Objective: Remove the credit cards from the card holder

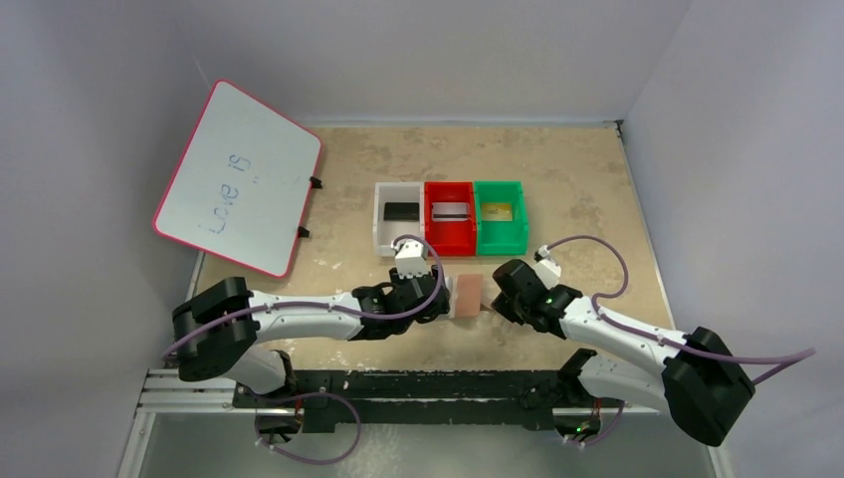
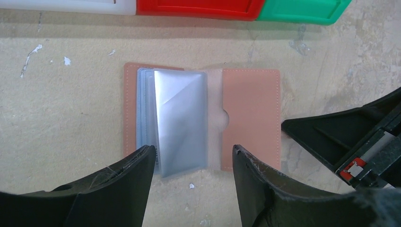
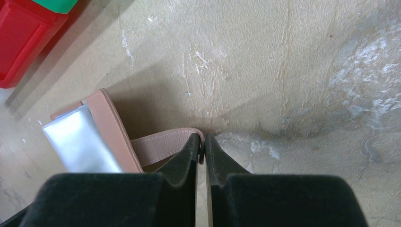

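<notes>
Lying open, card holder [image 2: 250, 118]; L fingers [image 2: 123, 184] released over near edge, R fingers [image 3: 187, 161] clenched on its tab [image 3: 156, 144].

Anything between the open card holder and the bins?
Nothing: only bare beige tabletop separates the tan leather card holder from the row of white, red and green plastic bins, seen in the left wrist view.

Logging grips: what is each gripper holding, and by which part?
Right gripper pinches the holder's snap tab; left gripper is open, holding nothing.
</notes>
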Robot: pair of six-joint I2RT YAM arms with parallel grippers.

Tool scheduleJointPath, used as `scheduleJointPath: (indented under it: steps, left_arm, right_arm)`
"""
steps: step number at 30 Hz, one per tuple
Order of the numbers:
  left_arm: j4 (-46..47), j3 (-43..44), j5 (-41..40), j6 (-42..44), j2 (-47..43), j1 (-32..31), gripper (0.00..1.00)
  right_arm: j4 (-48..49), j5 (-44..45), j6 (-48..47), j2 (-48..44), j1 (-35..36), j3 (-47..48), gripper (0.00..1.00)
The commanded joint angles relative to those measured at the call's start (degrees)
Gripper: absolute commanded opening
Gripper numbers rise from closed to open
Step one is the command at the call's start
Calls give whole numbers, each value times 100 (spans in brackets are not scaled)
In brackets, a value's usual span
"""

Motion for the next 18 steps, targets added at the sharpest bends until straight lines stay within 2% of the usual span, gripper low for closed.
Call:
scheduleJointPath:
  steps: [1, 11, 18]
  left_arm:
    - [-137, 187, -245, -197, -109, -20, 61]
    - [-38, 358, 45, -142, 323, -22, 61]
    - [-296, 493, -46, -237, 450, -22, 61]
  right_arm:
    - [40, 188, 23, -33, -27, -12, 9]
    - [7, 150, 12, -34, -38, 5, 9]
    - [-36, 177, 5, -115, -52, 19, 9]
